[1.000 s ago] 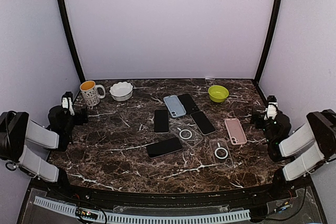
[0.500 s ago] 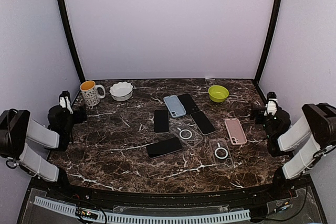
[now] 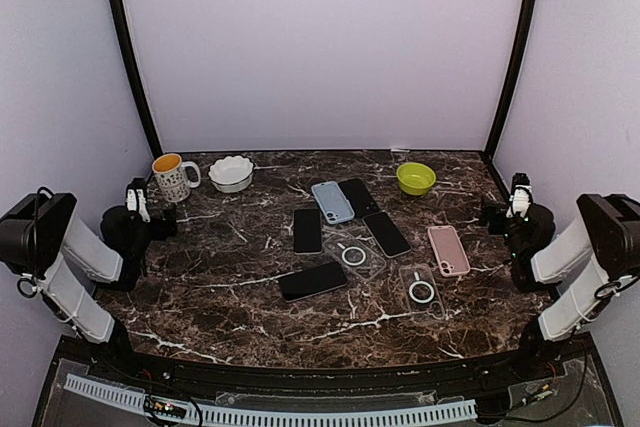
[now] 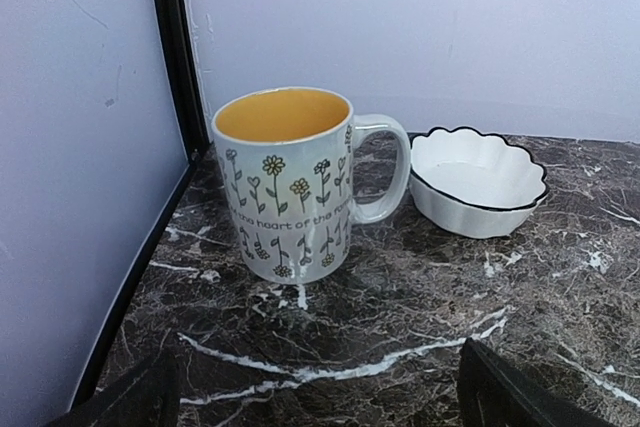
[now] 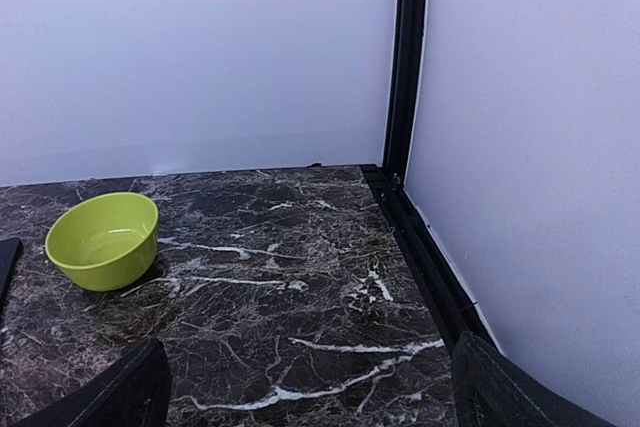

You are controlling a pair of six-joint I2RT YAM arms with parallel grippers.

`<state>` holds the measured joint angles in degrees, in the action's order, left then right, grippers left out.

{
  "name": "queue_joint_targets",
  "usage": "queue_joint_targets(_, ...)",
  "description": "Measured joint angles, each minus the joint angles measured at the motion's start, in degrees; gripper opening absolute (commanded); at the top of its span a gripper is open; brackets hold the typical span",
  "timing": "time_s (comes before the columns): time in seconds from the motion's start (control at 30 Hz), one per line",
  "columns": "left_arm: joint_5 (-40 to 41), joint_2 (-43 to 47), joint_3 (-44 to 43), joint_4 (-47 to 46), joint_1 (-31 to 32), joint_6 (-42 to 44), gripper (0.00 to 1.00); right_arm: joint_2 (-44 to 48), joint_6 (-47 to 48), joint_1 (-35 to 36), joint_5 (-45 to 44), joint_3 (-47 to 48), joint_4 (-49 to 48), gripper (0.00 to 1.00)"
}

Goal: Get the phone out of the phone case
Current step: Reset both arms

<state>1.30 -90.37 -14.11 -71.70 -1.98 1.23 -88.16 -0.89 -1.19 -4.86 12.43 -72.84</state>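
Observation:
Several phones and cases lie mid-table in the top view. A light blue phone case (image 3: 331,202) and a pink phone case (image 3: 448,250) lie back up; whether a phone sits inside either cannot be told. Bare black phones (image 3: 308,230) (image 3: 313,280) (image 3: 386,234) and two clear cases (image 3: 355,255) (image 3: 421,290) lie around them. My left gripper (image 3: 158,215) (image 4: 318,362) is open at the far left, low over the marble, empty. My right gripper (image 3: 494,215) (image 5: 310,347) is open at the far right, empty too. Both are well away from the cases.
A flowered mug (image 4: 285,182) (image 3: 173,177) and a white scalloped bowl (image 4: 478,182) stand just ahead of the left gripper. A green bowl (image 5: 103,240) (image 3: 415,178) sits ahead-left of the right gripper. Black frame posts and purple walls close in both sides.
The left arm has swung inward, carrying its gripper slightly right toward the mug. The right arm has barely moved.

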Motion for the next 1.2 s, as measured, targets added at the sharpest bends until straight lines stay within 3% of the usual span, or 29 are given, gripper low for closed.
queue_joint_targets(0.37, -3.8, 0.0, -0.9, -0.3, 0.4, 2.4, 0.99, 0.0, -0.3, 0.0, 0.1, 0.0, 0.0, 0.99)
queue_joint_targets(1.2, -4.3, 0.0, -0.9, -0.2, 0.4, 2.9, 0.99, 0.0, -1.3, -0.7, 0.2, 1.0, 2.2, 0.99)
